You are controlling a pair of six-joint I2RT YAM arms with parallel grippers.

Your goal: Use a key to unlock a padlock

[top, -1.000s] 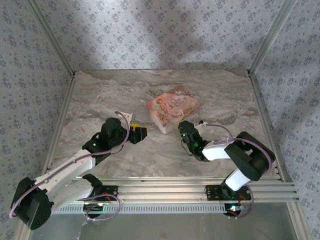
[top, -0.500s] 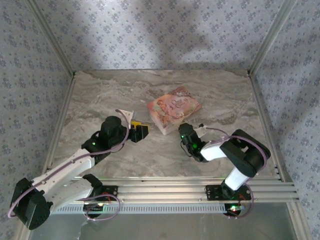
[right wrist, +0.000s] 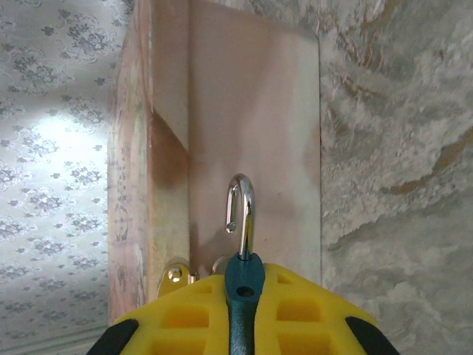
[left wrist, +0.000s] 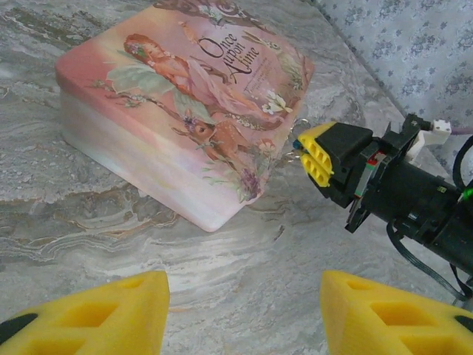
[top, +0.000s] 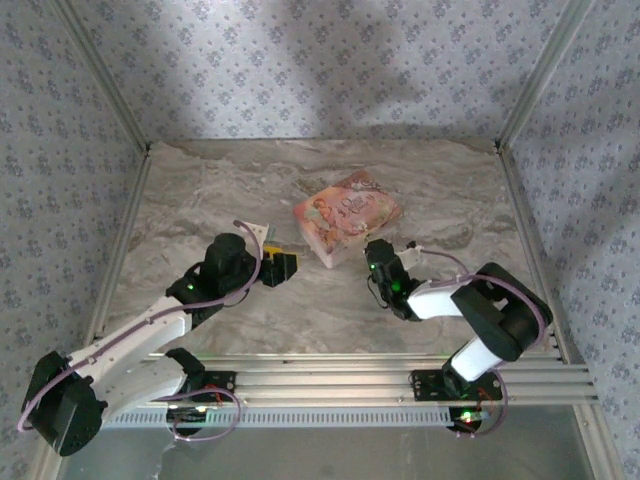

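The right gripper [left wrist: 319,151] pinches the blue padlock [right wrist: 244,285] just beside the pink box [left wrist: 185,111] corner, the left gripper [left wrist: 244,310] hangs half-wide and empty, and the key work is probably done.

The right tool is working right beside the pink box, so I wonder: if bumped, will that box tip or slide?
The pink box lies flat on its broad face, so it would probably slide rather than tip. The table looks smooth, so little may hold it. Its crisp edges suggest a stiff shell; weight I cannot judge.
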